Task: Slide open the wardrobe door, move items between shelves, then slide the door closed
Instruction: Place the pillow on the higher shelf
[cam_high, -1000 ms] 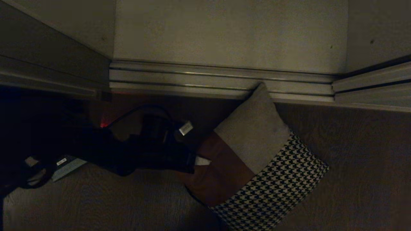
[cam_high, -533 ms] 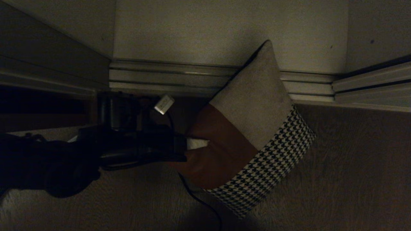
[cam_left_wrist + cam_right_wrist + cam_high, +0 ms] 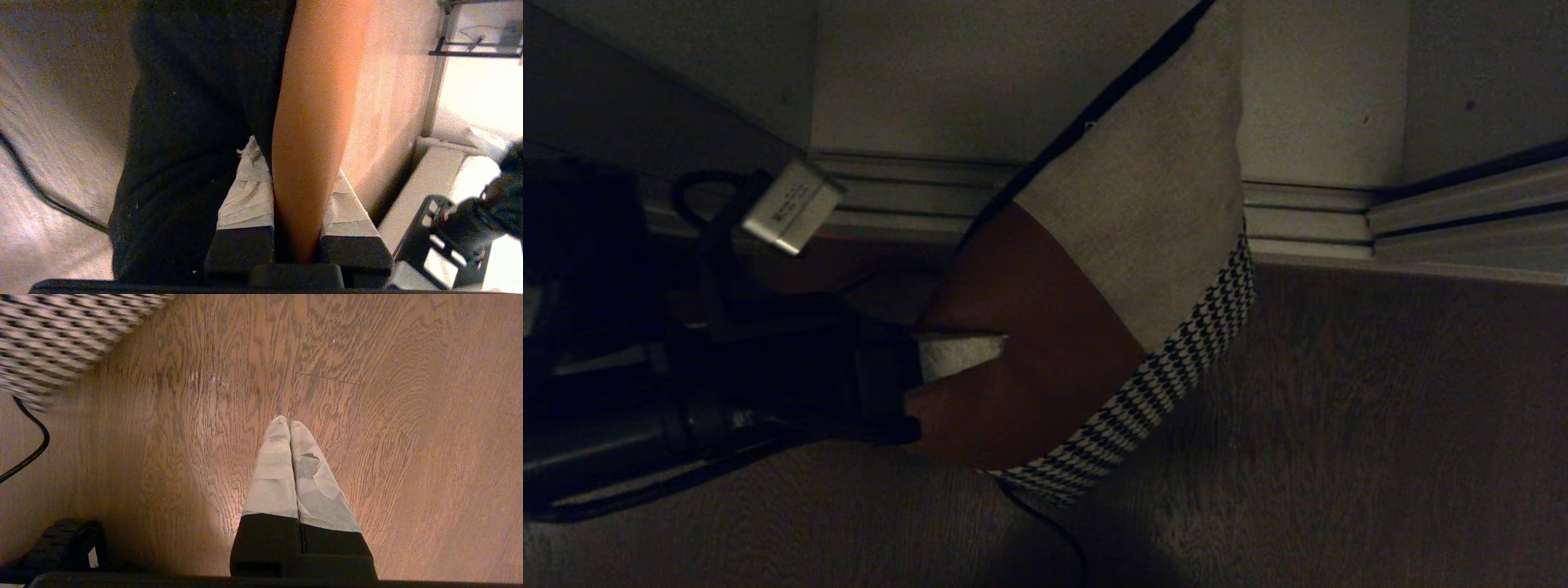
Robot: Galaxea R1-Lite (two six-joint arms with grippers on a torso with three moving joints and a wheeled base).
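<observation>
The cushion (image 3: pixel 1127 245), with beige, brown and houndstooth blocks, hangs tilted above the floor. Its top corner runs out of the head view. My left gripper (image 3: pixel 980 359) comes in from the left and is shut on the brown block. In the left wrist view both taped fingers (image 3: pixel 245 196) pinch a brown fold of the cushion (image 3: pixel 314 102). An off-white shelf (image 3: pixel 915 73) lies behind the cushion. Grey panels flank the opening; I cannot tell which is the sliding door. My right gripper (image 3: pixel 289 421) is shut on nothing, above the wood floor.
A ribbed metal floor track (image 3: pixel 1307 220) runs across the front of the shelf. A small silver box (image 3: pixel 791 206) with a cable sits on my left wrist. A black cable (image 3: pixel 1054 531) trails over the wood-grain floor (image 3: pixel 1380 425). The houndstooth edge (image 3: pixel 61 335) shows in the right wrist view.
My left gripper has lifted the cushion from low over the floor, so its top corner now crosses the track and the shelf. The arm has drawn leftward. The right arm has not moved.
</observation>
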